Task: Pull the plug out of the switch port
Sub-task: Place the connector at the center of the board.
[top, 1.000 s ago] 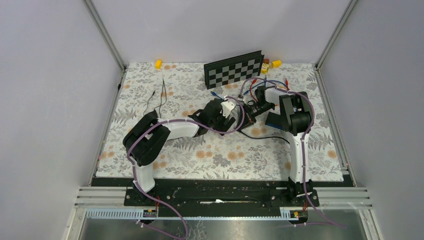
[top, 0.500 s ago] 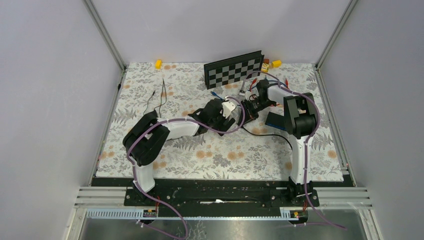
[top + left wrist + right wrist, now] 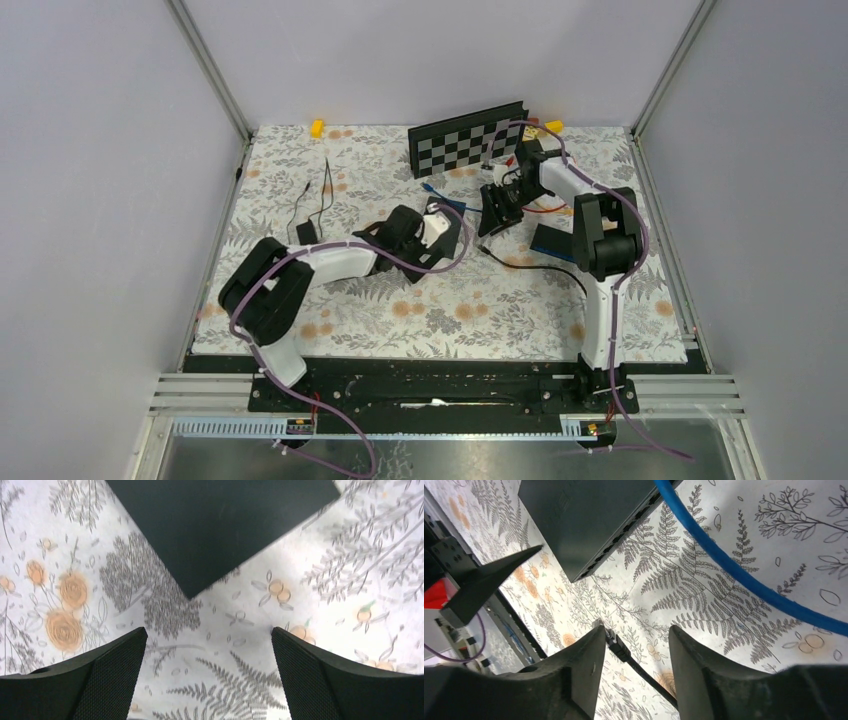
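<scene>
Now right end effector (image 3: 634,635) hangs released over the loose plug (image 3: 617,647); left end effector (image 3: 208,635) released too.

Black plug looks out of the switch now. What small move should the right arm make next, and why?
Probably lift the right gripper straight up. Its fingers stand apart, the black plug lies loose on the mat between them, clear of the switch, and the blue cable runs close beside.
</scene>
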Controlling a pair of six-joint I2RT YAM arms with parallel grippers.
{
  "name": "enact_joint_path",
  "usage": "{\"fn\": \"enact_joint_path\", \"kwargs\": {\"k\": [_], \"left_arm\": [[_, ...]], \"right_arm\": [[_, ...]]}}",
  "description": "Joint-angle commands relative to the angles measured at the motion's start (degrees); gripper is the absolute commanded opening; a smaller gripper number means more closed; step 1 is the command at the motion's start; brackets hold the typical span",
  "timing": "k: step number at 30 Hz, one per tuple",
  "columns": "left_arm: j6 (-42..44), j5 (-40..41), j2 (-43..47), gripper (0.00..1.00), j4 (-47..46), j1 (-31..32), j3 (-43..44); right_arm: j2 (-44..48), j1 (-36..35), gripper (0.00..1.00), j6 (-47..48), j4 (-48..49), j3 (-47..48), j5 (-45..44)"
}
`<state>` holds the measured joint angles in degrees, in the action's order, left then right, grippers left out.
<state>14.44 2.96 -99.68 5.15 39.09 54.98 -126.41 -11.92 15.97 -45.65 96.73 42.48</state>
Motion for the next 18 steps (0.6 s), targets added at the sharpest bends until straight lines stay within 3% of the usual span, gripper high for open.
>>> {"fn": "enact_joint_path", "kwargs": {"k": [1,7,18], "left_arm": [[0.38,-2.40,5.75,0.97,2.72,-0.51,-2.66],[0.43,-2.09,10.25,0.99,2.24,-0.85,-3.38],[0.42,-1.30,12.85,0.99,1.12,-1.12,-4.09]], "right_arm": [[6.40,0.28,0.61,5.03,-4.31,0.00,-4.26],[16.02,0.28,0.74,14.25,-5.44,-7.56,-14.82],[35.08,0.43,0.78,23.34,-3.91,-28.70,-40.41]]}}
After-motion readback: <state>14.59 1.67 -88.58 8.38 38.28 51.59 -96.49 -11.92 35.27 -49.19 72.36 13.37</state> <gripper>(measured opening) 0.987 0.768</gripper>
